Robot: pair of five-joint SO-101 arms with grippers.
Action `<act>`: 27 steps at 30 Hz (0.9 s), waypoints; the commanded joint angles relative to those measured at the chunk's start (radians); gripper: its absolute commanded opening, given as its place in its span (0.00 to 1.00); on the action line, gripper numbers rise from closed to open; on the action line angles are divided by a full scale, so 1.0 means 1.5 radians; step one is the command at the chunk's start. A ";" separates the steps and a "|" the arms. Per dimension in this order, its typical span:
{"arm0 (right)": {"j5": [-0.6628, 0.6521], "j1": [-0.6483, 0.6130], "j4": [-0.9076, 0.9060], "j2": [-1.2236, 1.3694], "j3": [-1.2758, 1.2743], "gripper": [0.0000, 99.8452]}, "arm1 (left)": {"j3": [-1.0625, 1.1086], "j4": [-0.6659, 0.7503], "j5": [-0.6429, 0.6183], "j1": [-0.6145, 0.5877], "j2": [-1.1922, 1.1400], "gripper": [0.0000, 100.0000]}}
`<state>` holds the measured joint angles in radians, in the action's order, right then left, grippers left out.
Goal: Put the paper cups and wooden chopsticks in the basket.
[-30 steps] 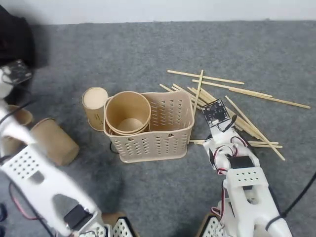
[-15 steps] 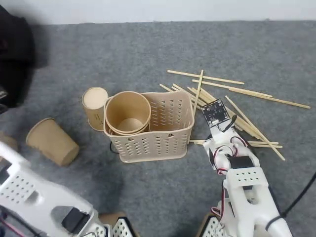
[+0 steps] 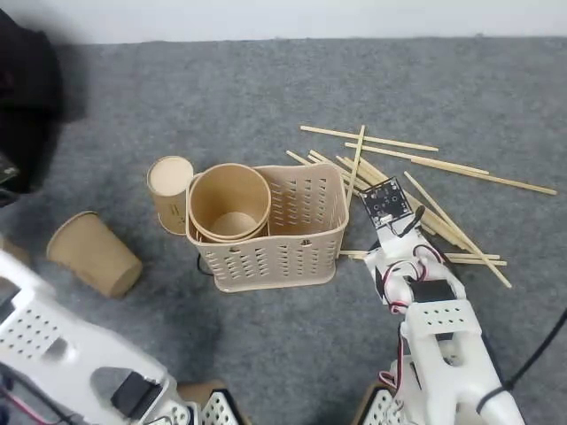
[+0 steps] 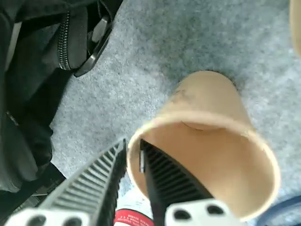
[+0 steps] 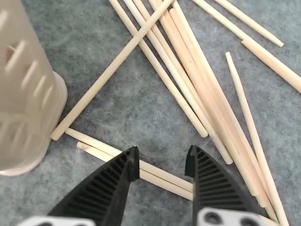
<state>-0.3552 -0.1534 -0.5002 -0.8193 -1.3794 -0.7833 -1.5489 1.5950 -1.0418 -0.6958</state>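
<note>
Left tool (image 4: 133,149) is clamped on the rim of a cup (image 4: 207,136) at the bench's left edge, judged light and crushable, while right tool (image 5: 162,156) gapes empty over stiff, slim chopsticks (image 5: 188,75) beside the basket (image 3: 266,257), best pinched mid-length.

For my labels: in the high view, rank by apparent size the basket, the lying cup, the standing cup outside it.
1. basket
2. lying cup
3. standing cup (seen from above; the cups may truly match)
</note>
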 commanded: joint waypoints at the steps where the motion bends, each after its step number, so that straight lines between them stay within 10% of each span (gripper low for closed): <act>1: -0.009 -0.007 0.012 0.002 0.003 0.18 | -0.016 -0.016 -0.010 0.009 0.003 0.01; 7: -0.009 -0.006 0.012 0.002 0.003 0.18 | -0.067 -0.143 -0.017 0.034 0.004 0.01; 27: -0.009 -0.005 0.009 0.002 0.001 0.18 | 0.163 -0.135 -0.080 0.123 0.383 0.01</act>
<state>-0.3552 -0.1534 -0.5002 -0.8193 -1.3794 -0.5516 -1.7269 1.4891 -0.8730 -0.2232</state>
